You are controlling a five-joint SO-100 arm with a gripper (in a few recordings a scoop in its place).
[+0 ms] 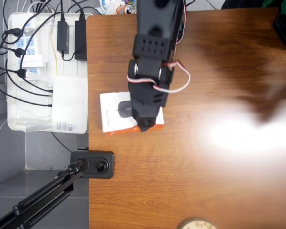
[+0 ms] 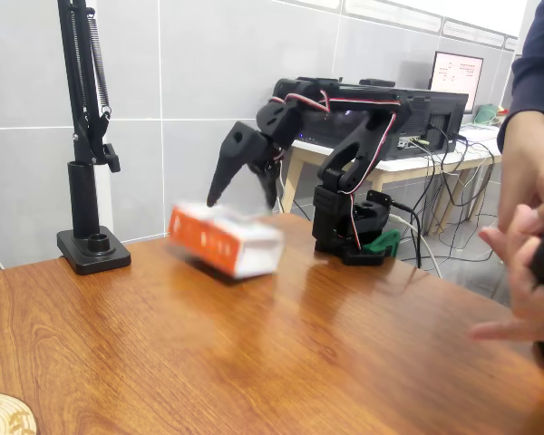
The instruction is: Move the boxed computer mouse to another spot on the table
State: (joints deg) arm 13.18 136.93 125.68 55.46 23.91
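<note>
While the black arm reaches out over the table [image 1: 205, 181], its gripper [image 2: 245, 195] is seen in the fixed view with the two fingers spread wide apart, pointing down just above the mouse box [image 2: 225, 239]. No contact with the box can be made out there; the box is blurred and seems tilted, one end raised off the wood. In the overhead view the mouse box [image 1: 112, 112] is partly covered by the gripper [image 1: 145, 125] and lies near the table's left edge, its orange side toward the bottom. A white tray [image 1: 14, 125] of power strips is placed beside the table. A person's hand [image 2: 526, 263] is visible at the right edge.
</note>
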